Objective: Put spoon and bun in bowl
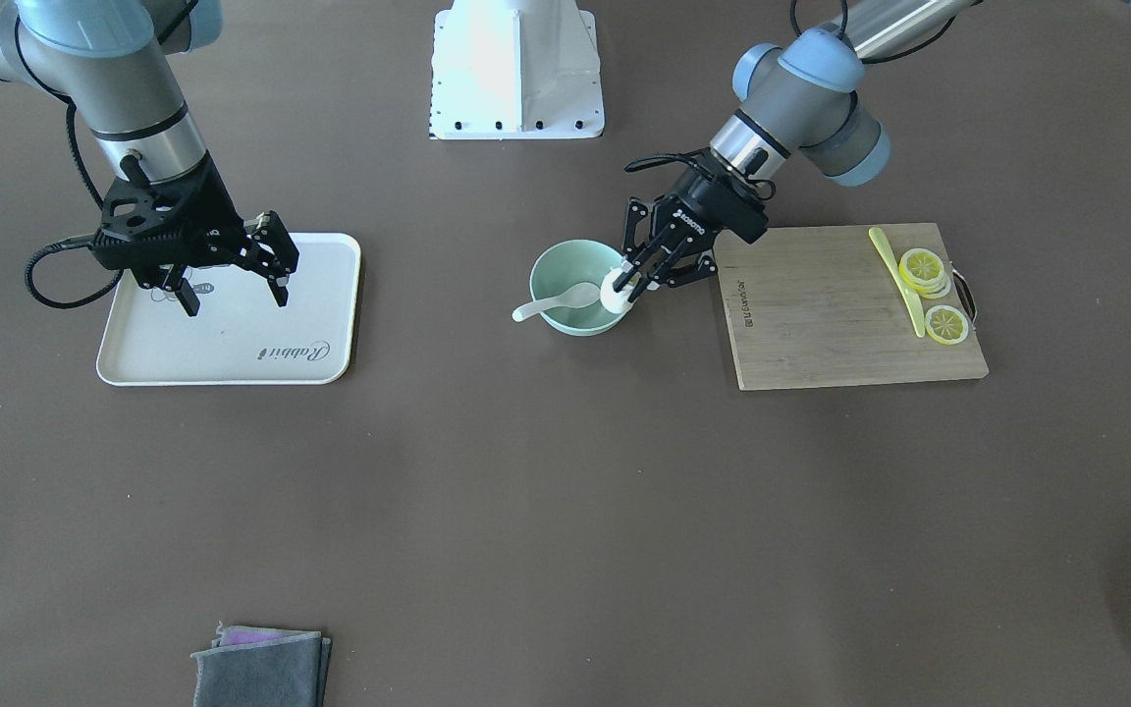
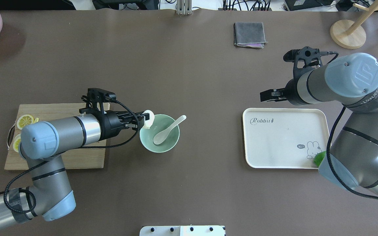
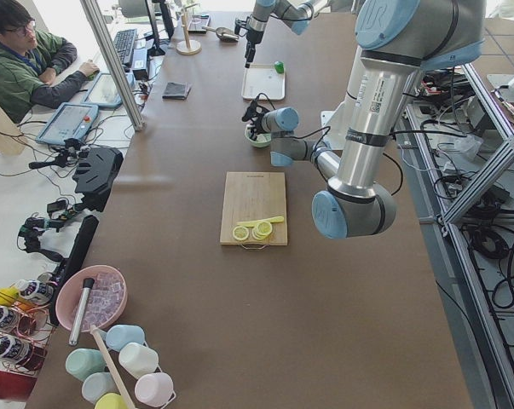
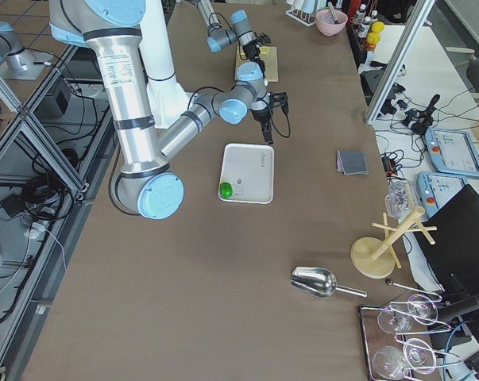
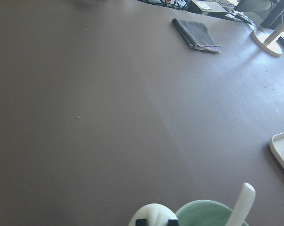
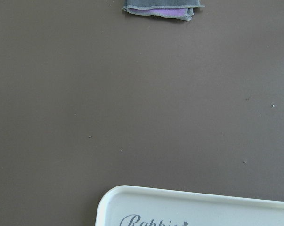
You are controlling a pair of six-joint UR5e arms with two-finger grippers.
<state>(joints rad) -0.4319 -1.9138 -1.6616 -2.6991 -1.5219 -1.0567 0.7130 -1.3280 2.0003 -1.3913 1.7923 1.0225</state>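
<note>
The pale mint-green bowl (image 1: 565, 257) stands at mid-table, also in the overhead view (image 2: 173, 141). The white spoon (image 1: 554, 301) lies in it, scoop inside and handle over the rim, as the overhead view (image 2: 168, 129) also shows. My left gripper (image 1: 632, 284) is shut on the white bun (image 1: 613, 296) and holds it over the bowl's rim on the cutting-board side; whether it touches the rim I cannot tell. The left wrist view shows the bun (image 5: 152, 215), the bowl (image 5: 203, 213) and the spoon's handle (image 5: 241, 203). My right gripper (image 1: 235, 293) hangs open and empty over the tray.
A white tray (image 1: 232, 349) lies under the right gripper, with a small green object (image 2: 319, 158) at its corner. A wooden cutting board (image 1: 835, 314) holds lemon slices (image 1: 923, 269) and a long yellow utensil (image 1: 899, 283). A folded grey cloth (image 1: 261, 668) lies far off.
</note>
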